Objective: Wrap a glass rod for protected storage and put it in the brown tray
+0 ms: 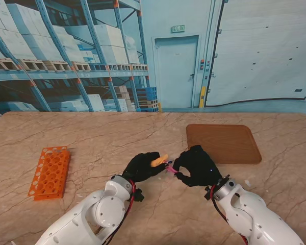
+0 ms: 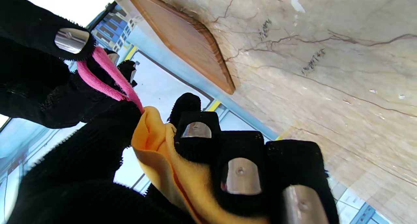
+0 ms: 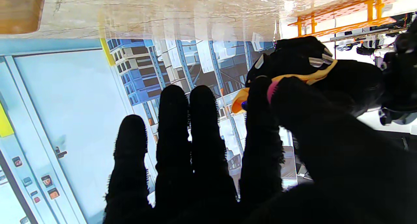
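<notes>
1. The glass rod itself cannot be made out; only an orange cloth (image 1: pixel 158 161) bundled around something shows, held up off the table between the two hands, near the middle of the table and close to me.
2. The left hand (image 1: pixel 142 167) is closed around the orange cloth, its fingers (image 2: pixel 195 137) curled over the fabric.
3. A pink band (image 2: pixel 109 76) runs from the end of the cloth to the right hand (image 1: pixel 198 166).
4. The right hand pinches the pink band between thumb and forefinger; its other three fingers (image 3: pixel 172 126) stretch out straight and touch nothing.
5. The brown tray (image 1: pixel 223 143) lies flat on the table just beyond the right hand, with nothing in it.
6. An orange rack (image 1: pixel 50 172) full of holes sits well apart on the left, and no tubes show in it.
</notes>
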